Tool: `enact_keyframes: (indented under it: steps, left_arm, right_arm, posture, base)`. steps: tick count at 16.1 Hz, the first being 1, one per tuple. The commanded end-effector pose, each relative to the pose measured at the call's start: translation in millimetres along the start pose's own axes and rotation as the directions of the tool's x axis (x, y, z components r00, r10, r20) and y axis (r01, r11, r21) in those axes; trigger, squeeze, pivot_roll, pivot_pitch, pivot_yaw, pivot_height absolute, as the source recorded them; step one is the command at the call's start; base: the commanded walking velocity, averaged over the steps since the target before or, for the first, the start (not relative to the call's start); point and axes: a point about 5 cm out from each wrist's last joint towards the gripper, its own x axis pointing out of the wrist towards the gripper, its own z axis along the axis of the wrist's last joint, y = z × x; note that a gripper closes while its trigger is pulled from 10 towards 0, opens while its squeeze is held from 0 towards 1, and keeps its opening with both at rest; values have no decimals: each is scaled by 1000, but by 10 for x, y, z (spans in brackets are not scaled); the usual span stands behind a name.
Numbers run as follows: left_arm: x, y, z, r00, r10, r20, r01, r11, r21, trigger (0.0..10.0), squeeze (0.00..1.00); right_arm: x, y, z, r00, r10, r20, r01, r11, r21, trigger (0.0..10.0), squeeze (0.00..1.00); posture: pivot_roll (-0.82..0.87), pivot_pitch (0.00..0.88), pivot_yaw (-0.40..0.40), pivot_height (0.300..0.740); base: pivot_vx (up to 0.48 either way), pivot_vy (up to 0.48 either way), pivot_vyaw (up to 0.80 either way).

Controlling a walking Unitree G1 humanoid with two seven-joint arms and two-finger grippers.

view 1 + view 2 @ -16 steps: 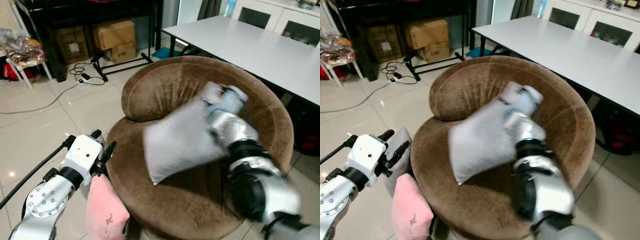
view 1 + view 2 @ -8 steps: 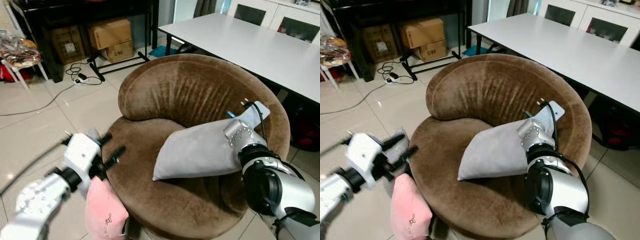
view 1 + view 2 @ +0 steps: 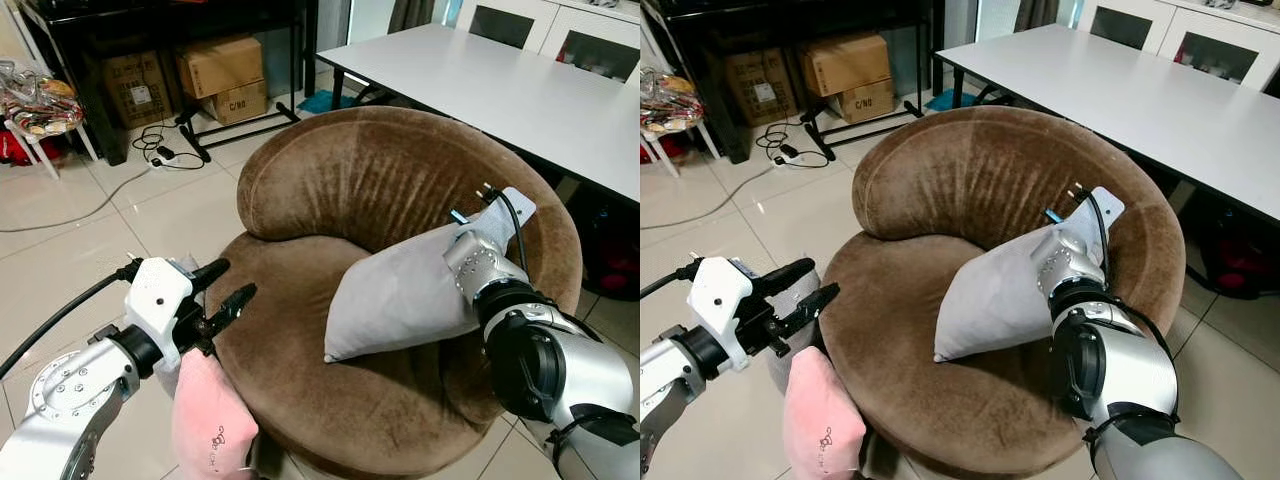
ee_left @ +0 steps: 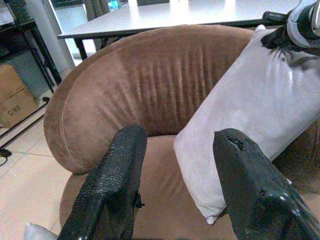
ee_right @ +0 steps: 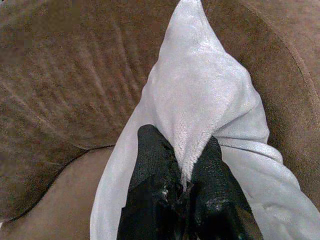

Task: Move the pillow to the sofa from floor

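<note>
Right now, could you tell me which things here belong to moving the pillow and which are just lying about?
Job in hand:
grey pillow
brown round sofa
right gripper, pinching the pillow
left gripper, open beside the sofa

Lying about:
pink pillow
white table
cardboard boxes

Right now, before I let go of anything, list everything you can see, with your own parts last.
grey pillows: 2, grey, one lying on the sofa seat against the backrest, a fold pinched by the right gripper, the other on the floor beside the sofa
sofa: 1, brown, round, in front of the robot
pink pillow: 1, pink, on the floor at the sofa's front left edge
table: 1, white, behind the sofa to the right
cardboard boxes: 3 or so, brown, under the dark shelf at the back
cables: several, black, on the tiled floor
left gripper: 1, black fingers, open, above the pink pillow
right gripper: 1, black fingers, shut on one grey pillow
</note>
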Motion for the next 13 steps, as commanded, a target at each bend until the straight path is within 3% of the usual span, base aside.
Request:
enact_keyframes:
  steps: [1, 2, 3, 9, 11, 12, 13]
  left_arm:
    - [-6, -2, 29, 1000, -6, 5, 6, 1000, 5, 10000, 0]
    - [1, -3, 27, 1000, -7, 6, 7, 1000, 6, 10000, 0]
    - [6, -5, 28, 1000, -9, 7, 9, 1000, 5, 10000, 0]
    - [51, 29, 10, 999, 39, 10, -39, 999, 24, 10000, 0]
    - [71, 107, -17, 982, 188, 24, -188, 982, 33, 10000, 0]
    - [74, 135, -49, 963, 267, 16, -268, 963, 28, 10000, 0]
    - [66, 154, -109, 941, 339, -5, -339, 940, 44, 10000, 0]
  right_arm:
    - [-12, 49, 113, 999, 12, 49, -13, 1000, 3, 10000, 0]
    - [-12, 56, 105, 998, 31, 48, -32, 999, 20, 10000, 757]
    - [-12, 69, 110, 997, 57, 51, -58, 998, 29, 10000, 1000]
    - [-21, 120, 360, 966, 190, 174, -182, 981, -60, 10000, 1000]
    - [-92, 232, 473, 896, 363, 254, -325, 928, -182, 10000, 1000]
    - [-163, 295, 447, 844, 459, 279, -396, 882, -254, 10000, 1000]
    - [-244, 344, 341, 792, 565, 230, -490, 814, -312, 10000, 1000]
  posture:
    - [116, 0, -30, 740]
    - [115, 0, -30, 740]
    - [114, 0, -29, 740]
    - [90, 0, -15, 740]
    - [78, 0, -16, 740]
    - [71, 0, -16, 740]
    - [65, 0, -17, 740]
  base:
    - [0, 0, 0]
    - [0, 0, 0]
    - [0, 0, 0]
    - [0, 0, 0]
    - [0, 0, 0]
    - [0, 0, 0]
    - [0, 0, 0]
